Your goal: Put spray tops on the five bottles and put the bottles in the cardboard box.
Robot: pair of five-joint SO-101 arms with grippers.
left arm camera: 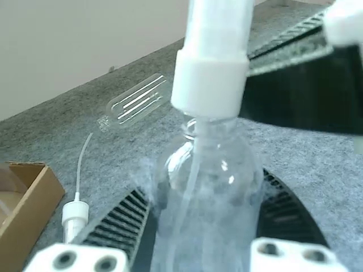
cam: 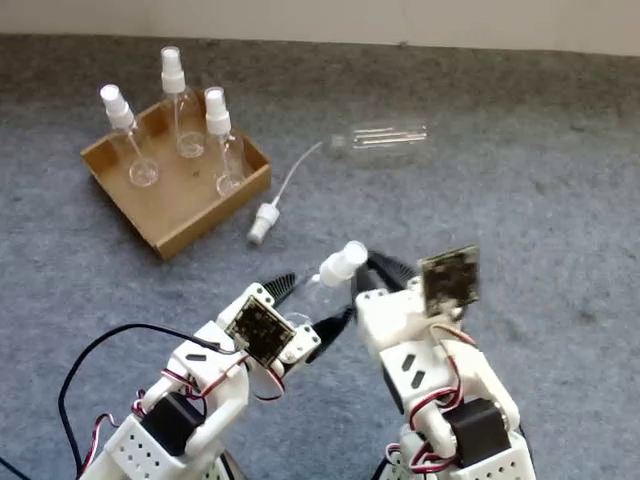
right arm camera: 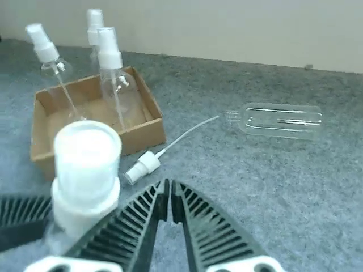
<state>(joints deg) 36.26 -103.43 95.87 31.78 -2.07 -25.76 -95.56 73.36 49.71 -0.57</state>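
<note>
Bottle [left arm camera: 204, 192] in L gripper [cam: 313, 300], R gripper [right arm camera: 169, 194] closed alongside (spare top [cam: 264, 223], empty bottle [cam: 385, 138] beyond).

Made alike, side by side: white moulded shells [cam: 400, 318] around black servo blocks [cam: 472, 428]. Fitted with black ribbed fingers on the left gripper [cam: 320, 297] and the right gripper [cam: 376, 262]. Topped at each wrist by a square dark board [cam: 262, 328]. Laced with red, white and black wires [cam: 436, 404]. Trailed by a black cable [cam: 92, 358] on the left.
</note>
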